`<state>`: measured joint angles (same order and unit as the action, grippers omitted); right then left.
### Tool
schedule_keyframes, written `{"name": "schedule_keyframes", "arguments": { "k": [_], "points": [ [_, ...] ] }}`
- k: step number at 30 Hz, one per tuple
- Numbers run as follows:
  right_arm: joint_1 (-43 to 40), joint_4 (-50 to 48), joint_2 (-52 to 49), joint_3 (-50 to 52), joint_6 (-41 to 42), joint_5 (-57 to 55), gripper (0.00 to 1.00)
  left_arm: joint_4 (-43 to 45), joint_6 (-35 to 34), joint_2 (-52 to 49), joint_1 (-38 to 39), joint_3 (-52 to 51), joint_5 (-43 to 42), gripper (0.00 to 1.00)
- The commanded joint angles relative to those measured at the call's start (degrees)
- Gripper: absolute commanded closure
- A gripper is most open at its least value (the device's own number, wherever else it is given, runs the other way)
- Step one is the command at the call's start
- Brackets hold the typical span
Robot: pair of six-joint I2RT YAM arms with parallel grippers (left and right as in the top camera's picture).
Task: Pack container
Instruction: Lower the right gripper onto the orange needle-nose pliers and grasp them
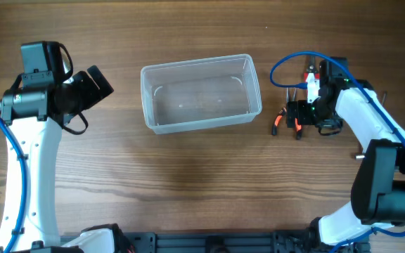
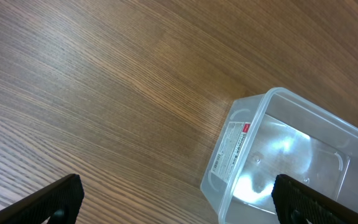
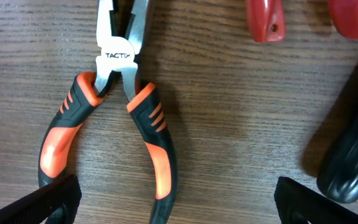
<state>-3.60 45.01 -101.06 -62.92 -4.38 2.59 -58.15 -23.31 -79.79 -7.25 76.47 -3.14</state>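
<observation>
Right gripper: the right gripper (image 3: 178,204) stands spread wide and holds nothing. We see its two dark fingers (image 3: 48,202) low in the wrist view, one on either side of the handles of a pair of pliers (image 3: 129,93). We cannot tell whether they touch the handles.
Writing on the pliers: on the bright steel head we read "TACTI" in black; any further letter is hidden at the joint. The handles are orange and black, lying flat and slightly parted.
Nearby tools: two red handle ends (image 3: 266,22) lie just beyond the pliers, and a dark ribbed grip (image 3: 347,155) lies beside them. We cannot tell what tool either belongs to.
Left gripper: the left gripper (image 2: 179,202) is also released, jaws apart and grasping nothing, raised over bare wood.
Container label: a white sticker (image 2: 232,146) with a small red mark sits on the end wall. Its print is too small for us to read.
Container: the container (image 1: 146,98), a clear tub, rests upright on the counter (image 1: 202,190) between the two arms. It lies near the pliers on the right gripper's inner side and well apart from the left gripper.
</observation>
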Motion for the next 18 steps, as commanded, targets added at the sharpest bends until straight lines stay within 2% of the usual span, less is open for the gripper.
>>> {"name": "schedule_keyframes", "arguments": {
  "k": [1, 15, 18],
  "points": [
    [-0.1, -0.7, -0.4, 0.6, -4.4, 0.9, 0.0, -0.1, -0.9, 1.0, -0.3, 0.4, -0.5, 0.0],
    [-0.1, -3.7, -3.1, 0.6, -4.4, 0.9, 0.0, -0.2, -1.0, 1.0, -0.3, 0.4, -0.5, 0.0],
    [-0.1, -3.8, -4.5, 0.6, -4.3, 0.5, 0.03, -0.2, -0.9, 1.0, -0.3, 0.4, -0.5, 0.0]
  ]
}}
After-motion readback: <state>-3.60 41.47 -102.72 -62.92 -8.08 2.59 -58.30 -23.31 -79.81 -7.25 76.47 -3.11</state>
